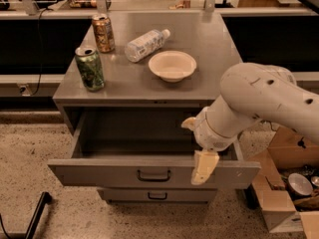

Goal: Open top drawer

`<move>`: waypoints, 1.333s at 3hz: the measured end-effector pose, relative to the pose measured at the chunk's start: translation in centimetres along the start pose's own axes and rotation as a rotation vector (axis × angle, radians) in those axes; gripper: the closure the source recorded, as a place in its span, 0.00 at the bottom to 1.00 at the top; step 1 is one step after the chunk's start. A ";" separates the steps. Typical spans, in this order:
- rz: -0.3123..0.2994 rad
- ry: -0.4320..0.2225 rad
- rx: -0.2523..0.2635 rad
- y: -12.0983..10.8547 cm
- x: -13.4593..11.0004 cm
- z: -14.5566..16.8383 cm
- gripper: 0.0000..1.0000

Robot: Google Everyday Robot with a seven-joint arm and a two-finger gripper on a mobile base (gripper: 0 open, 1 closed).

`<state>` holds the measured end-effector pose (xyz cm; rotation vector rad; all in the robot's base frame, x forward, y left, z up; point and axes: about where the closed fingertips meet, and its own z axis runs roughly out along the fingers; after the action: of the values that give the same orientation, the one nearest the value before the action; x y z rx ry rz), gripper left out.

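Note:
The top drawer [104, 172] of the grey metal cabinet is pulled far out, and its deep grey box [134, 133] looks empty. A small dark bar handle [153, 175] sits at the centre of its front. My gripper [197, 144] is at the drawer's right front. One cream finger [204, 166] hangs in front of the drawer front, right of the handle. The other finger [189, 123] is over the inside of the box. The fingers stand apart. A narrower lower drawer [124, 195] below is shut.
On the cabinet top [129, 81] stand a green can [90, 67], an orange can [103, 33], a lying plastic bottle [145, 45] and a white bowl [172, 65]. An open cardboard box [284, 183] sits on the floor at right. A black bar [37, 215] lies at bottom left.

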<state>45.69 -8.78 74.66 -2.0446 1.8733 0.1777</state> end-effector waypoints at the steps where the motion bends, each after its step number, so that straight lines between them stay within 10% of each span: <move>1: -0.005 0.024 -0.019 -0.2 0.2 0.2 0.00; 3: 0.016 0.120 -0.040 -3.1 2.4 0.3 0.39; 4: 0.039 0.144 -0.051 -4.1 3.6 0.5 0.41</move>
<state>50.16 -11.75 73.76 -2.1057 2.0143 0.0911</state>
